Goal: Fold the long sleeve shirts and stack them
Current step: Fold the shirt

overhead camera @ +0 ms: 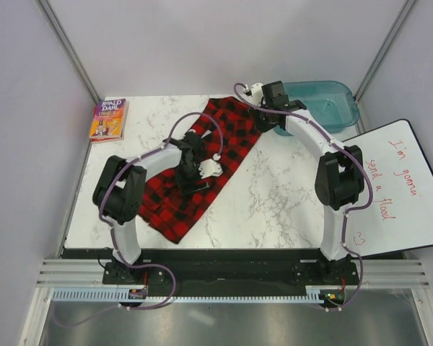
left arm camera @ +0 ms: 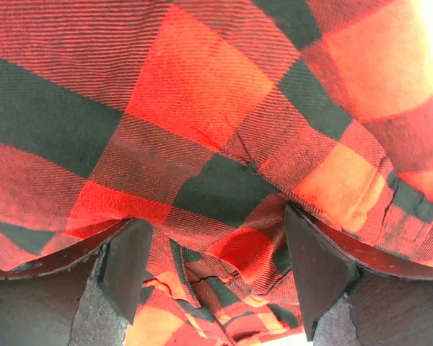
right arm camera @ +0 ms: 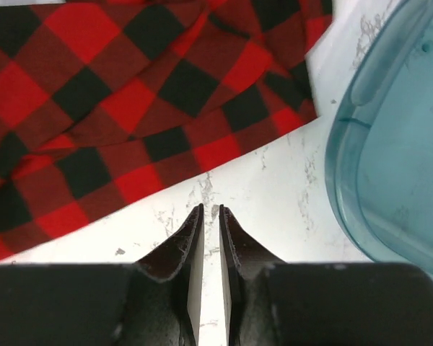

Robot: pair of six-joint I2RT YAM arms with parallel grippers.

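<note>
One red-and-black check long sleeve shirt point(overhead camera: 227, 133) lies crumpled in a diagonal band from the table's front left to its far middle. My left gripper point(overhead camera: 195, 171) is down on the shirt's middle. In the left wrist view its fingers stand wide apart point(left arm camera: 215, 220), open, with a ridge of the fabric point(left arm camera: 202, 94) bunched between them. My right gripper point(overhead camera: 265, 119) hovers at the shirt's far right end. In the right wrist view it is shut and empty point(right arm camera: 210, 209) over bare marble, just off the shirt's edge point(right arm camera: 94, 108). No lettering shows on the shirt.
A teal plastic bin point(overhead camera: 325, 104) stands at the far right, close beside my right gripper, and shows in the right wrist view point(right arm camera: 397, 144). A colourful paperback book point(overhead camera: 109, 119) lies at the far left corner. A whiteboard point(overhead camera: 400, 187) with red writing rests at the right edge.
</note>
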